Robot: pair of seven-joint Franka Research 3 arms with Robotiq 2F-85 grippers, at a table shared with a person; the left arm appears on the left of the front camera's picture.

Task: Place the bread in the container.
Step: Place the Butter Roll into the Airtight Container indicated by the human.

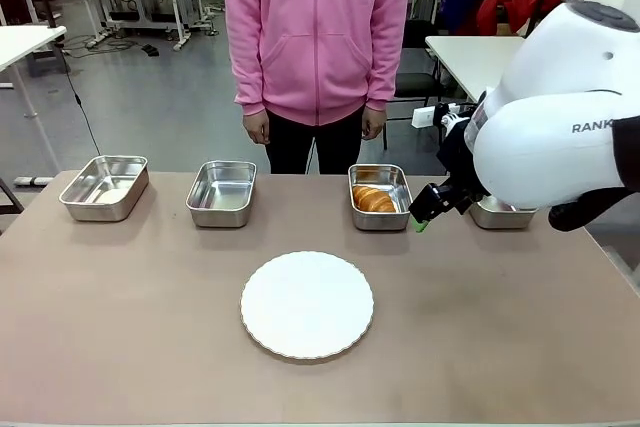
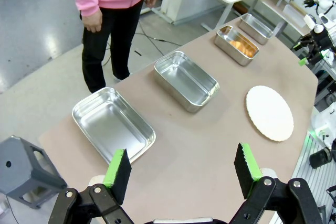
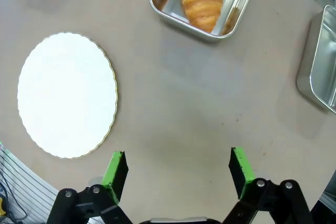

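The bread (image 1: pixel 374 199) is lying inside the container (image 1: pixel 380 196), third from the left of four steel pans lining the table's (image 1: pixel 150 347) far edge, with the person (image 1: pixel 317 37) standing behind. The right gripper (image 1: pixel 428 211) (fingers spread, holding nothing) is hovering just beside that pan's right rim. The one white plate (image 1: pixel 307 305) is sitting in the open middle, and the left gripper (image 2: pixel 181 169) is hanging spread and empty over the left end.
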